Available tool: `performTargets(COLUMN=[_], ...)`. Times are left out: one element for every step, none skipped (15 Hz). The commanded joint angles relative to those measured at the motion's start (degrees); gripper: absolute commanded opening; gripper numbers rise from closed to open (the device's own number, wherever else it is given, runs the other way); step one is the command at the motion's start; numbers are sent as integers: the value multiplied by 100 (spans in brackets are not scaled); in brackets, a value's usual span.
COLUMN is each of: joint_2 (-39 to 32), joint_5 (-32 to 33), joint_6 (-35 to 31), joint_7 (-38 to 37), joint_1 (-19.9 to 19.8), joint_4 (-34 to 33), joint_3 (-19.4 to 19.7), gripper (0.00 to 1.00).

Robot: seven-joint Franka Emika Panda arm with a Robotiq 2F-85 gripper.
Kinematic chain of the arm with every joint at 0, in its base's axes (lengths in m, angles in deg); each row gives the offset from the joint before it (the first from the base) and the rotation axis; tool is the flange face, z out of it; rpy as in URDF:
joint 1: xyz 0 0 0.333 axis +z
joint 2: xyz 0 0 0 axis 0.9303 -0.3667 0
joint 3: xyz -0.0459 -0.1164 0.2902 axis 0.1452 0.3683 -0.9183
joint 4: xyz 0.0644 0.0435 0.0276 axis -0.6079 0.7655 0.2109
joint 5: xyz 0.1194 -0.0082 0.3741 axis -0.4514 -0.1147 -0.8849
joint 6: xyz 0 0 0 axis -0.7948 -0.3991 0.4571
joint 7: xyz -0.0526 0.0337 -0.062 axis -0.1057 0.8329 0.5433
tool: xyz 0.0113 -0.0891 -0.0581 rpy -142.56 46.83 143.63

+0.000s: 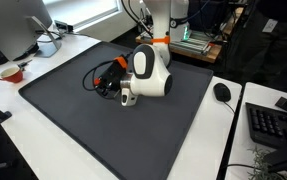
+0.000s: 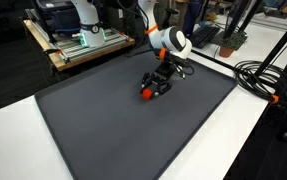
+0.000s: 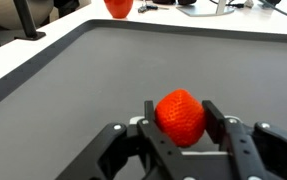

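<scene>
A red toy strawberry sits between the two fingers of my gripper, which are closed against its sides. In an exterior view the gripper is low over the dark grey mat, with the strawberry at its tip, at or just above the mat. In an exterior view the strawberry shows as a small red spot at the gripper's tip, beside the white wrist.
A red cup stands on the white table beyond the mat's edge; it also shows in the wrist view. A computer mouse and a keyboard lie beside the mat. Black cables trail over the table.
</scene>
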Motion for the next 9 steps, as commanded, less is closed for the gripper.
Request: performTargets(joint_2=[-52,-82,-123,-148,-179,-191,-210,-231,-250], joint_5=[-35,-36,-39,-42,-41,-43,-50,-57,-58], joint_6=[-48,-54,-70,-90,-83,-101,-119,-143,-182], joint_7=[35,51,87,81,70,94,101,123,149], joint_1=[-8,-16,-33,-47,-50,-62,-79,-97,-117], joint_4=[-62,-87,-116,-129,-149,-148,-157,-165,-166], joint_3=[17,23,27,26,36,34,33,29,23], gripper=[25,25,25,25,25,25,25,25,25])
